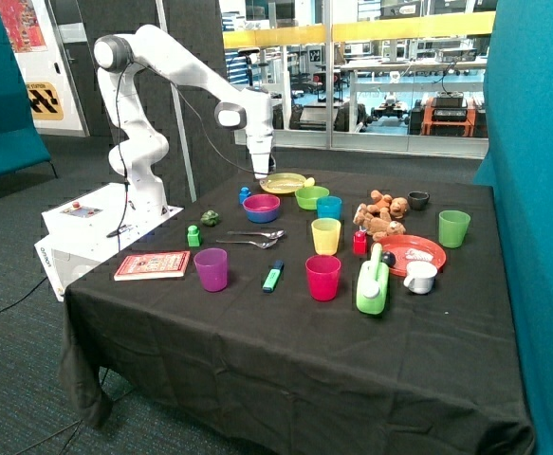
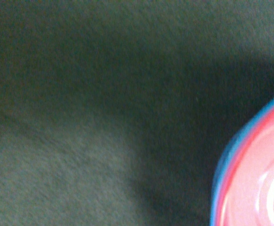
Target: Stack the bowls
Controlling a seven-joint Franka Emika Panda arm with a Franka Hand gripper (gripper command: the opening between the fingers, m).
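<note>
Pink bowl (image 1: 261,202) nested in blue bowl (image 1: 262,214); green bowl (image 1: 311,197) beside it, unstacked. Gripper (image 1: 260,172) beside pink bowl, grip unclear. Risk: off-centre approach clipping rim, tipping stack.

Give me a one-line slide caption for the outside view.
Robot gripper beside the pink bowl nested in the blue bowl, green bowl still apart beside the yellow plate.
</note>
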